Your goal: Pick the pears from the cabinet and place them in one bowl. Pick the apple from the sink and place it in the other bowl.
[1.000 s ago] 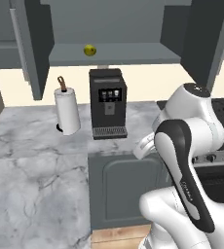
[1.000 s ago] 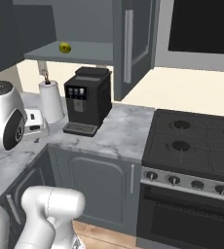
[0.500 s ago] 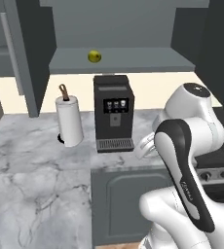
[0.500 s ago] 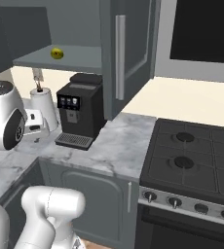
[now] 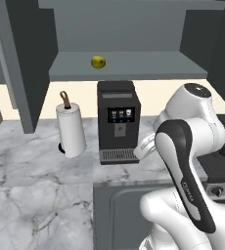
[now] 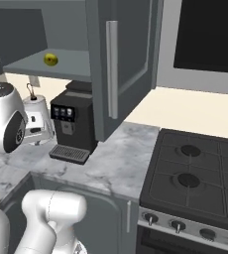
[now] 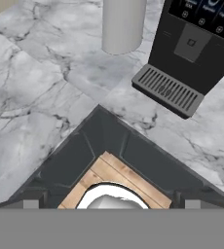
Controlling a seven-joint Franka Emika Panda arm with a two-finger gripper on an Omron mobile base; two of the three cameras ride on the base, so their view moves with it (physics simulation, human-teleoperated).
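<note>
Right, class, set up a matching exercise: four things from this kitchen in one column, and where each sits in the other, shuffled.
Things:
1. pear
2. paper towel roll
3. coffee machine
4. stove

Places:
A. on the counter, under the shelf
B. on the cabinet shelf
C. right of the marble counter
D. on the counter, left of the coffee machine

Pairs: 1-B, 2-D, 3-A, 4-C

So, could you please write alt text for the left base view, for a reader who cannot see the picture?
A yellow-green pear lies on the shelf of an open dark grey cabinet, above a black coffee machine and a paper towel roll on a marble counter. The white robot arm rises at the lower right.
</note>
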